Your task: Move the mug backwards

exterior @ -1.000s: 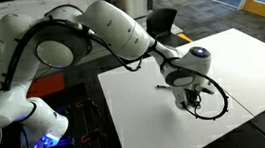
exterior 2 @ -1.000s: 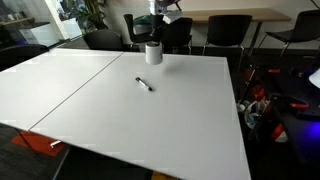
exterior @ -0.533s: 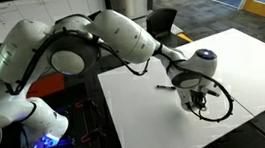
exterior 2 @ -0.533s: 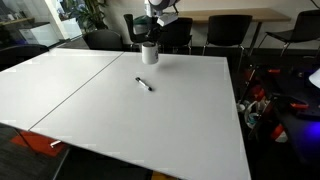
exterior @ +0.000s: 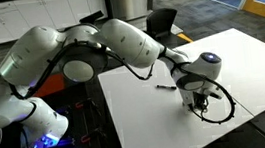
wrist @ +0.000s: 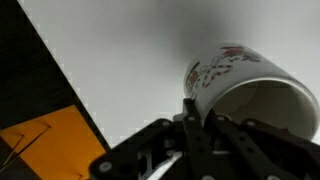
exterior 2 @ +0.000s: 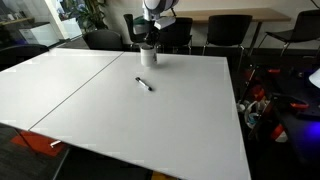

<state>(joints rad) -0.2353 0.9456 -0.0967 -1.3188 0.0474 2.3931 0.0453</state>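
Gripper (wrist: 203, 120) clamped on the rim of the mug (wrist: 240, 80), fingers astride its wall. Mug upright near the white table's (exterior 2: 150, 115) far edge; black pen (exterior 2: 145, 84) lies apart.

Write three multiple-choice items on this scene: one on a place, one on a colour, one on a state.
1. Where does the mug stand?
A) near the table edge by the chairs
B) in the table's middle
C) on the floor

2. What colour is the table?
A) black
B) white
C) orange

3. What is the end effector doing?
A) hanging open high above the table
B) lying empty on the table
C) gripping the mug's rim

Key:
1 A: in an exterior view the mug sits beyond the black pen, close to the chairs.
2 B: the top is plain white.
3 C: the wrist view shows the fingers closed at the rim.
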